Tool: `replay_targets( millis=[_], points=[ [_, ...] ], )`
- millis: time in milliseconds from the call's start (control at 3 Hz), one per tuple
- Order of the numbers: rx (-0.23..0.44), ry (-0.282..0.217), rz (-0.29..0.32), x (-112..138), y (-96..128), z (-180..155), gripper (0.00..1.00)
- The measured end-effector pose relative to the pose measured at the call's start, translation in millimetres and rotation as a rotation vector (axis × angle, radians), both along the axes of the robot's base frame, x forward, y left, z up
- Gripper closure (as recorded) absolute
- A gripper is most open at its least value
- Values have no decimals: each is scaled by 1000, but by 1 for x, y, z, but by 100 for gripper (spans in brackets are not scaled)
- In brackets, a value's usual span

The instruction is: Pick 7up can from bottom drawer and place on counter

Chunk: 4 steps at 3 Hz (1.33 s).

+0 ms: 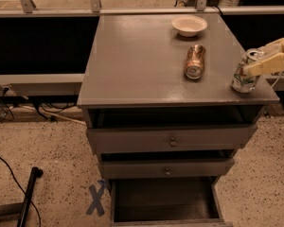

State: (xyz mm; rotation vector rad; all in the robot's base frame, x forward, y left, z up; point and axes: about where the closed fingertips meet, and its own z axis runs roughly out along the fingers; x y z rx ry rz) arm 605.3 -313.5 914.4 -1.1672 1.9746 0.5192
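Small silver-white 7up can with green markings (244,79) being released at the right near corner of the wide flat matte grey worktop (137,60).

The worktop has broad bare room across its left and middle, so a set-down further in looks safer to me. The lowest grey drawer (163,197), dark inside, stands pulled out and shows nothing in it. The pale yellow two-finger tool (253,60) reaches in from the right, opening around the can, which tilts slightly close to both edges. A copper-orange can (195,61) lies on its side to the left; a white round bowl (189,25) sits beyond.
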Motion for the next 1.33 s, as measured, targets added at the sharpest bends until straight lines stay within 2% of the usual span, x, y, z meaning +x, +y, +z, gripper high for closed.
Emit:
replay_targets(
  millis=[667,1000,1333],
  points=[
    [4,4,6,4,5,-4,14],
    [6,6,8,5,7,-6,0],
    [4,-26,39,4,10,-1,0]
  ],
)
